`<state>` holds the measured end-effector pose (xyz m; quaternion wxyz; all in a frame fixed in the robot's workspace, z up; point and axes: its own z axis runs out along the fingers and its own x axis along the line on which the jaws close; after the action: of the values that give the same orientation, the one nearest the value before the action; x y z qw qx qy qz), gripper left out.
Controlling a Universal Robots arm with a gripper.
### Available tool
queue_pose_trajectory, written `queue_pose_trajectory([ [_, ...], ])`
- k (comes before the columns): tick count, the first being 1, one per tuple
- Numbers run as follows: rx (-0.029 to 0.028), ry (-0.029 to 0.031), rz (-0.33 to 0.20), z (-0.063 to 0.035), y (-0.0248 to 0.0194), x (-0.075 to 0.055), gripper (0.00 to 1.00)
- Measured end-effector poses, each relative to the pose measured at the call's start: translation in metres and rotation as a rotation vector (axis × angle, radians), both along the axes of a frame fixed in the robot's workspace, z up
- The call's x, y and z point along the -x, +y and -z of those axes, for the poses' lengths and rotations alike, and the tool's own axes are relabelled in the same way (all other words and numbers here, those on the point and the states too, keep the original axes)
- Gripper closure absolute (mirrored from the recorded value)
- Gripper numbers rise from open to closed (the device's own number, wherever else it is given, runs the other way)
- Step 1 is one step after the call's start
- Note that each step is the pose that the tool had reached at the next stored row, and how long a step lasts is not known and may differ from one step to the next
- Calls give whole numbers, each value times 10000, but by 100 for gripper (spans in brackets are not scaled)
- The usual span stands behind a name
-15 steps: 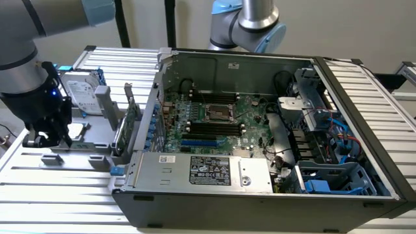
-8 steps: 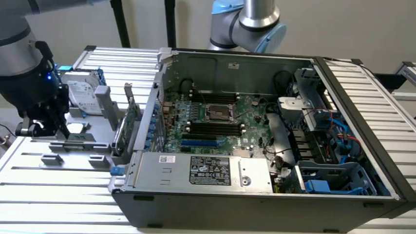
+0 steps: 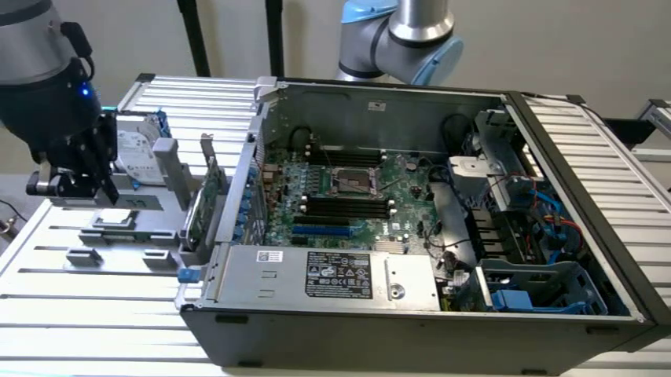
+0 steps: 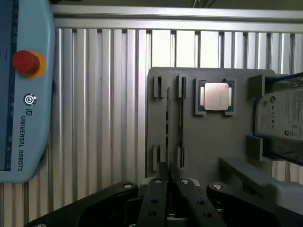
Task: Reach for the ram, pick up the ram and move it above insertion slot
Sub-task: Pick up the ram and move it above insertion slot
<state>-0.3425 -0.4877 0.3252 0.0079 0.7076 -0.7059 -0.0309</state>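
Observation:
One thin ram stick stands on edge in a grey holder (image 4: 203, 142), and another is held in my gripper. One ram (image 4: 167, 124) runs straight out from my fingertips, and a darker ram stick (image 4: 182, 118) stands beside it. My gripper (image 4: 168, 171) is above the holder's near end with its jaws nearly shut. The fingers (image 4: 163, 176) hold the ram. In the exterior view my gripper (image 3: 75, 187) hangs over the holder (image 3: 118, 224) at the exterior view's left, outside the open computer case (image 3: 419, 322). The black memory slots (image 3: 341, 206) lie on the motherboard inside the case.
A processor chip (image 4: 216, 96) and a silver hard drive (image 4: 283, 114) share the holder. A green expansion card (image 3: 210, 196) stands between the holder and the case wall. A teach pendant (image 4: 23, 94) with a red stop button lies on the ribbed table (image 4: 104, 118).

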Motion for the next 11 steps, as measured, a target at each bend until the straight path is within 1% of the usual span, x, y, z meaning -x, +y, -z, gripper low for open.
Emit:
queue_pose_trajectory([
  [11, -179, 4, -126, -500, 0, -365, 87],
])
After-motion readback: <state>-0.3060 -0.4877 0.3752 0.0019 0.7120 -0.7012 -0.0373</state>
